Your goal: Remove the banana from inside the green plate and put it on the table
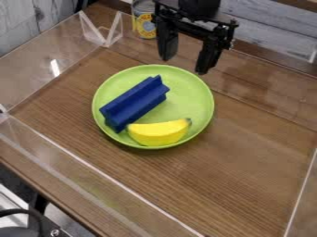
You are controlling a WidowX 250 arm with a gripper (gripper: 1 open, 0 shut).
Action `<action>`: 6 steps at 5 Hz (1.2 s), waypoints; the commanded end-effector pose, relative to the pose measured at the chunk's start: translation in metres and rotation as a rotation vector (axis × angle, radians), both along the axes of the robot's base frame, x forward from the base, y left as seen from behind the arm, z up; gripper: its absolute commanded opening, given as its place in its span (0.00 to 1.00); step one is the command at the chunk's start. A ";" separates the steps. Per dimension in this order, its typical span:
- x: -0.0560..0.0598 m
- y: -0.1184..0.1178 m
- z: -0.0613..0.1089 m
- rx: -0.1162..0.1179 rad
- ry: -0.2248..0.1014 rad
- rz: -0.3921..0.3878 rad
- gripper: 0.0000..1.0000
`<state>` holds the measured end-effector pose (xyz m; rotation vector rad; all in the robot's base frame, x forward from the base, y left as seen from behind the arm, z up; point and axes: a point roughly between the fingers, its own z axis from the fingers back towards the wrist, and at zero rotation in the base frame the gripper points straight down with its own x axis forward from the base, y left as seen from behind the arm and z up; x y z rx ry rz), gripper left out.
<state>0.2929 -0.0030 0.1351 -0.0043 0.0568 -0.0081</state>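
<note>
The lime-green plate (198, 93) sits in the middle of the brown wood-grain table (247, 157). In its near half lies the yellow banana (161, 131), curved, with its ends to the left and right. My gripper (186, 56) hangs above the far rim of the plate, pointing down, its two black fingers (207, 57) spread wide apart with nothing between them. It is behind and above the banana, not touching it or the plate.
A blue ridged block (133, 102) lies diagonally in the plate, just behind the banana. Clear acrylic walls (37, 56) ring the table. Bare wood lies right of the plate and along the near edge.
</note>
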 end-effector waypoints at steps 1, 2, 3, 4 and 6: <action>-0.010 0.000 -0.005 -0.004 0.005 -0.139 1.00; -0.026 -0.002 -0.010 -0.006 -0.005 -0.328 1.00; -0.033 0.001 -0.017 -0.007 -0.013 -0.475 1.00; -0.037 0.004 -0.030 -0.002 -0.021 -0.587 1.00; -0.041 0.011 -0.056 -0.001 -0.036 -0.650 1.00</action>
